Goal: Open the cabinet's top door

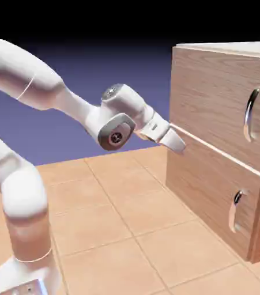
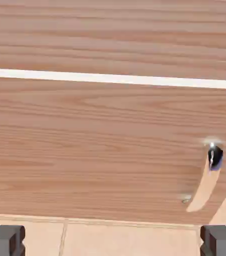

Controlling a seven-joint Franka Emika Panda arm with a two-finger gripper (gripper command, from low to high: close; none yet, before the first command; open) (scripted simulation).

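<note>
With the claw (image 2: 113, 241) spread wide, the top door (image 1: 221, 103) probably swings stiffly, best gripped mid-way along its slick handle (image 1: 251, 115).

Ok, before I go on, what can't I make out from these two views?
- Top door's handle: outside the hand view's frame; only the exterior view shows it.
- Cabinet's far right side: cut off by the exterior view's right edge.
- Cabinet's interior: hidden in both views behind the closed doors.
- Jaw tips: too small and washed out in the exterior view.
</note>
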